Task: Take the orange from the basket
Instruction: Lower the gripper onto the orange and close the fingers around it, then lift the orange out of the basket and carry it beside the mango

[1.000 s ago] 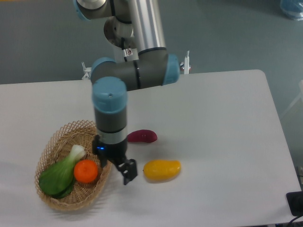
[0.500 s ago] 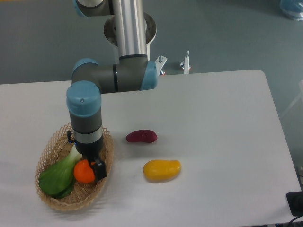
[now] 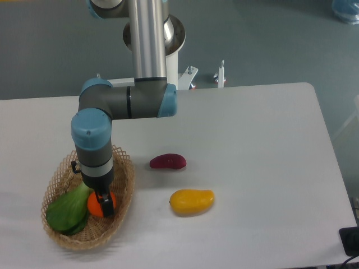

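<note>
Where the white bench (image 3: 252,168) carries everything, the arm (image 3: 120,101) reaches down into the basket (image 3: 124,185) at its left. A leafy green (image 3: 64,212) lies in the basket beside the orange (image 3: 94,206). The end effector (image 3: 103,203) sits directly on the orange; whether its fingers grip it I cannot tell. A mango (image 3: 192,201) and a purple vegetable (image 3: 168,162) lie on the bench to the right.

One fixed camera looks down from high at the front of the surface (image 3: 258,145), facing the arm's base (image 3: 168,33) at the far edge, at middle range; floor shows beyond.
</note>
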Robot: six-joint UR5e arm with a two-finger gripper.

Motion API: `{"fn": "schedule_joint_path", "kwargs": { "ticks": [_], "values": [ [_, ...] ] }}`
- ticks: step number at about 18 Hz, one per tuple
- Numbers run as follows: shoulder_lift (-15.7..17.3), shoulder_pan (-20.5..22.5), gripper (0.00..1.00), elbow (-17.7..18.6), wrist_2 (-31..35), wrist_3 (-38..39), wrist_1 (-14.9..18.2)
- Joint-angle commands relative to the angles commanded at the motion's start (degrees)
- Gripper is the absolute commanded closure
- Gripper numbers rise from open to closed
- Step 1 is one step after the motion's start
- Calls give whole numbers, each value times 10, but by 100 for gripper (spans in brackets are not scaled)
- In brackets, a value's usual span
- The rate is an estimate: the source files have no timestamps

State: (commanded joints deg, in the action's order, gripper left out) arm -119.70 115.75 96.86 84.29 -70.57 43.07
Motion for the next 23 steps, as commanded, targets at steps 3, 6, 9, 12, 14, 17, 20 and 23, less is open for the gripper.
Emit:
{"fn": "schedule_joint_path", "kwargs": {
  "ticks": [3, 6, 9, 12, 14, 17, 20, 23],
  "values": [
    [-11, -1, 0, -3, 0, 0, 0],
    [-23, -1, 3, -11, 0, 0, 0],
    [-25, -2, 14, -14, 0, 0, 0],
    [-19, -2, 31, -18, -2, 7, 0],
    [-16, -1, 33, -24, -4, 8, 0],
    [2, -1, 32, -27, -6, 9, 3],
    [30, 3, 32, -26, -6, 24, 5],
    [55, 21, 30, -25, -6, 47, 6]
  ]
}}
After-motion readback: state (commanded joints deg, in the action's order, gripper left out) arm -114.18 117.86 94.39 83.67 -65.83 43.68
